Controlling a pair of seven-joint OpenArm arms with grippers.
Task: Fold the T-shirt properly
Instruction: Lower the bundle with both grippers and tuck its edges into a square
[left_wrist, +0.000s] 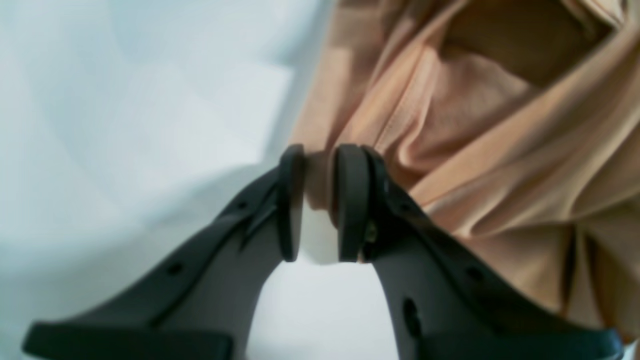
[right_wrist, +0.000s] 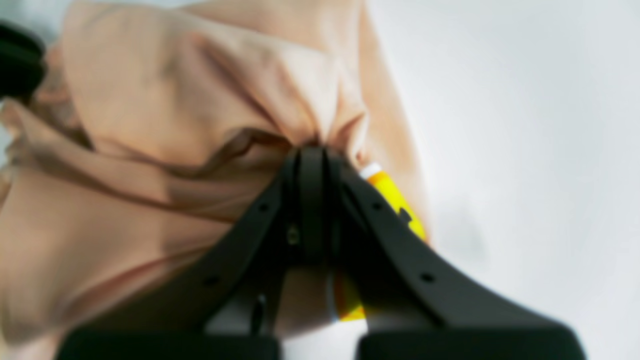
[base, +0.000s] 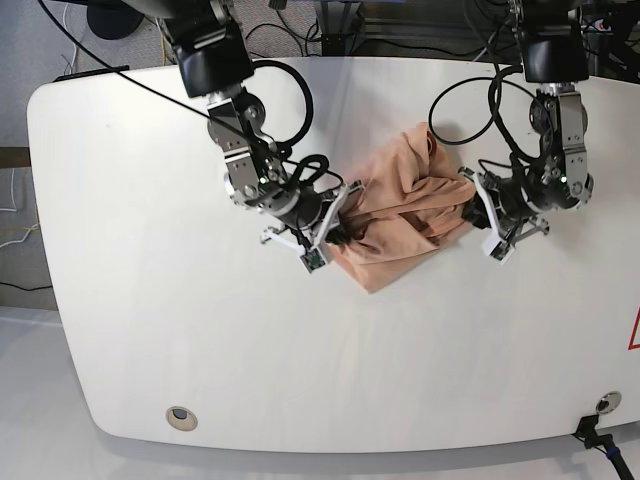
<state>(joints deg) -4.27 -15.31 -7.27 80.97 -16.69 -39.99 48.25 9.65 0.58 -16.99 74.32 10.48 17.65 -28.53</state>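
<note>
- The T-shirt (base: 405, 215) lies bunched and creased near the middle of the white desk (base: 150, 330), a little toward the far edge and right of centre in the base view.
- Bare desk surrounds the cloth on every side; the widest open stretches are on the near side and toward the base view's left.
- The desk's rounded edges stand well away from the shirt and both arms.
- Cables trail along the far edge behind the arm bases, off the working area.
- The right end effector (right_wrist: 312, 150) has its fingers pressed together on a gathered fold of the shirt, fabric puckering at the tips.
- Just beside those fingers a yellow print (right_wrist: 395, 200) shows on the cloth.
- In the base view the right arm (base: 240, 150) reaches down from the far edge on the left and bends inward, its end effector at the shirt's left side.
- The left end effector (left_wrist: 320, 165) pinches a thin edge of the shirt between its pads, which stand slightly apart with fabric between them.
- White desk fills the left half of the left wrist view, folded cloth the right half.
- The left arm (base: 555, 130) hangs down from the far edge on the base view's right, wrist turned inward to the shirt's right side.
- The cloth spans between the two end effectors.
</note>
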